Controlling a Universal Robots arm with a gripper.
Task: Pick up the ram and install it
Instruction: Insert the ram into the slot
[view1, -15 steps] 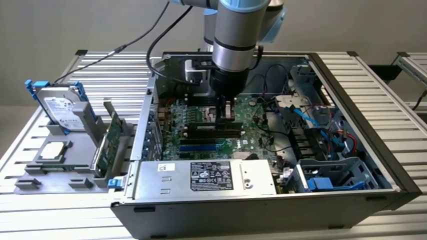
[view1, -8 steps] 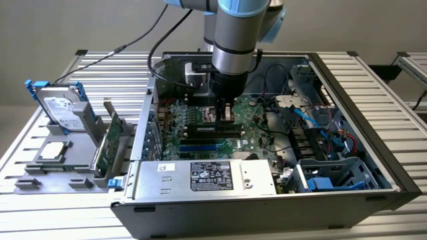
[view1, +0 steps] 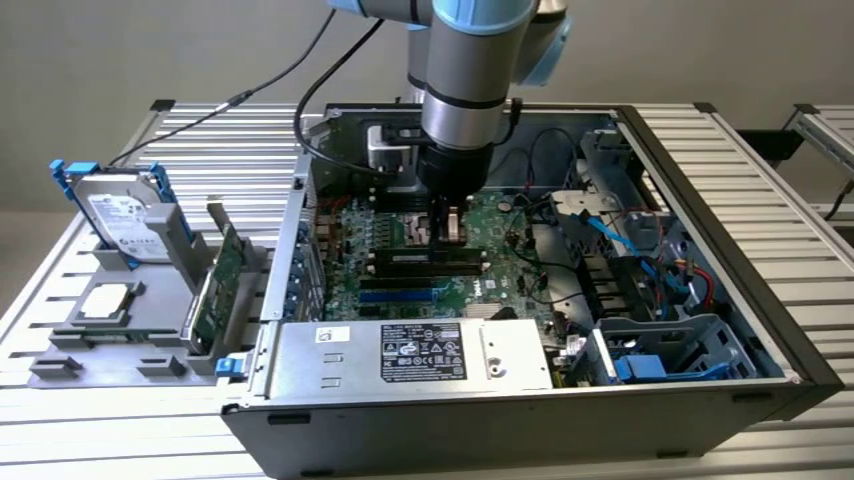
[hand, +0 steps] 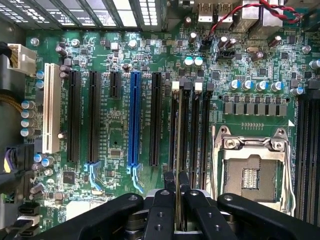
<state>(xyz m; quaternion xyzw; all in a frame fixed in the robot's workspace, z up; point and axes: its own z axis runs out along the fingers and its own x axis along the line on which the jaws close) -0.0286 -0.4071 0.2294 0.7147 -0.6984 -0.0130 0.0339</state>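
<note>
In the exterior view my gripper (view1: 449, 212) reaches down into the open computer case (view1: 694, 250), just above the motherboard (view1: 400, 250). It is shut on the ram (view1: 451, 226), which hangs on edge below the fingers. In the wrist view the ram (hand: 177, 207) appears edge-on as a thin strip pinched between the two black fingertips (hand: 170, 181) of the gripper (hand: 176, 181). It is lined up lengthwise over the row of black memory slots (hand: 183, 130) beside the CPU socket (hand: 252, 172). Whether the ram touches a slot, I cannot tell.
A blue and several black expansion slots (hand: 134, 120) run beside the memory slots. The power supply (view1: 414, 352) lies at the case front, with cables and drive bays (view1: 641, 290) on the exterior view's right. Outside, a holder carries a green expansion card (view1: 214, 278), a hard drive (view1: 123, 212) and a processor (view1: 107, 300).
</note>
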